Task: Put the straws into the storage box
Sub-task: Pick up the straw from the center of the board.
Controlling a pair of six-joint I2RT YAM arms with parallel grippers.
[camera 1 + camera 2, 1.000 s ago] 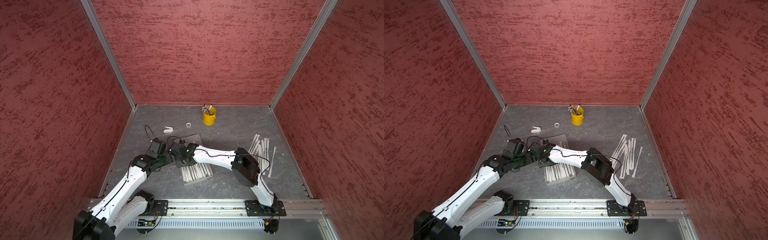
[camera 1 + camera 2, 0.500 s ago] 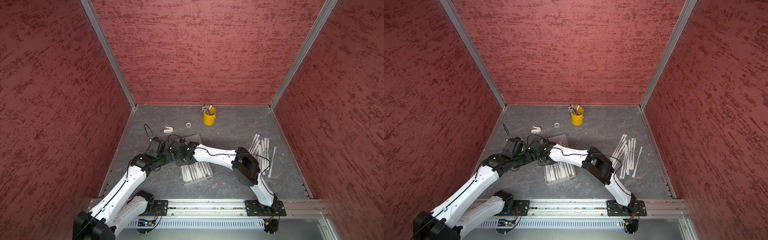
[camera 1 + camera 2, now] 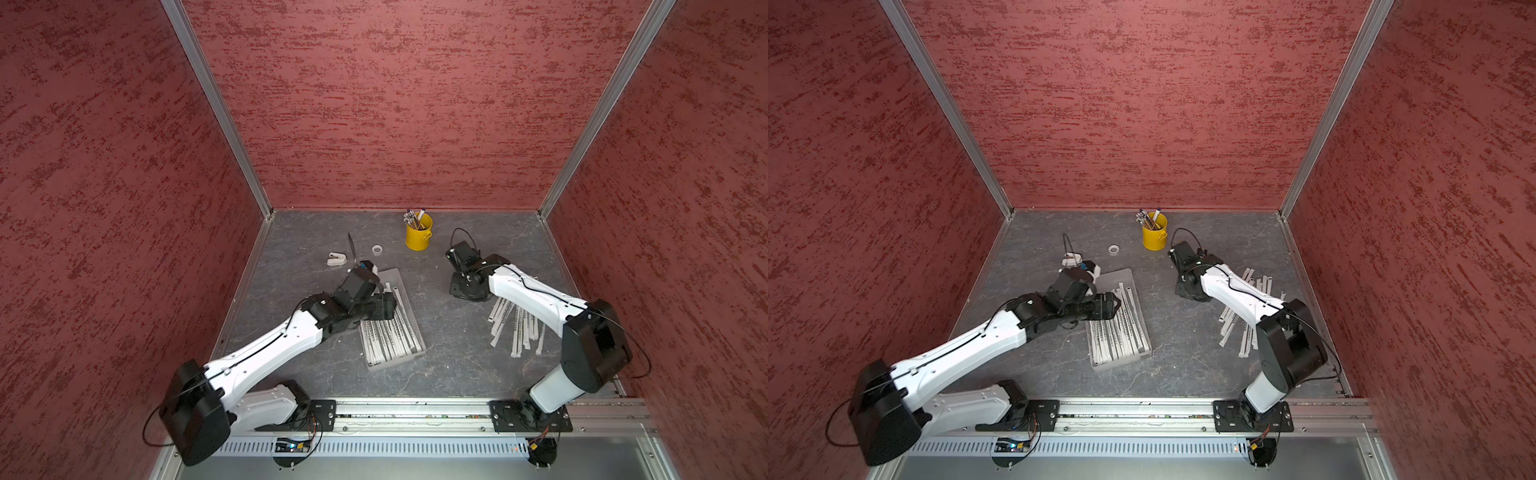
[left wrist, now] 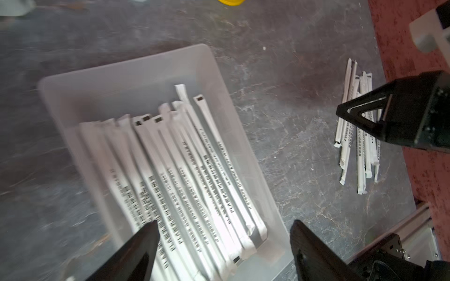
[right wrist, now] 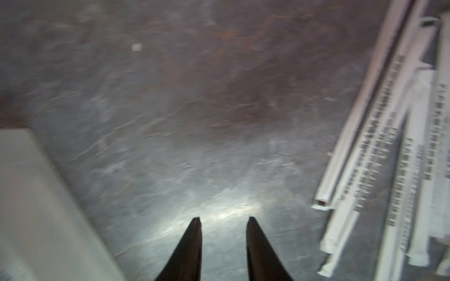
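The storage box point(image 3: 397, 277) point(image 3: 1122, 277) lies mid-table, a translucent tray with several white printed straws point(image 3: 390, 336) point(image 4: 194, 170) laid side by side in it. My left gripper point(image 3: 384, 307) point(image 4: 224, 223) hovers over the box's near half, jaws open wide and empty. Several loose straws point(image 3: 519, 328) point(image 3: 1237, 328) point(image 5: 389, 146) lie in a pile on the table to the right. My right gripper point(image 3: 465, 291) point(image 5: 224, 220) points down at bare table between the box and that pile. Its jaws are open a little, with nothing between them.
A yellow cup point(image 3: 418, 237) of pens stands at the back. A small tape ring point(image 3: 377, 249) and a white object point(image 3: 336, 259) lie behind the box. Red walls close in three sides, and a metal rail point(image 3: 415, 409) runs along the front edge.
My right arm has swung away from the box to the right, toward the loose pile, and its jaws have parted. The left gripper has moved right, over the box.
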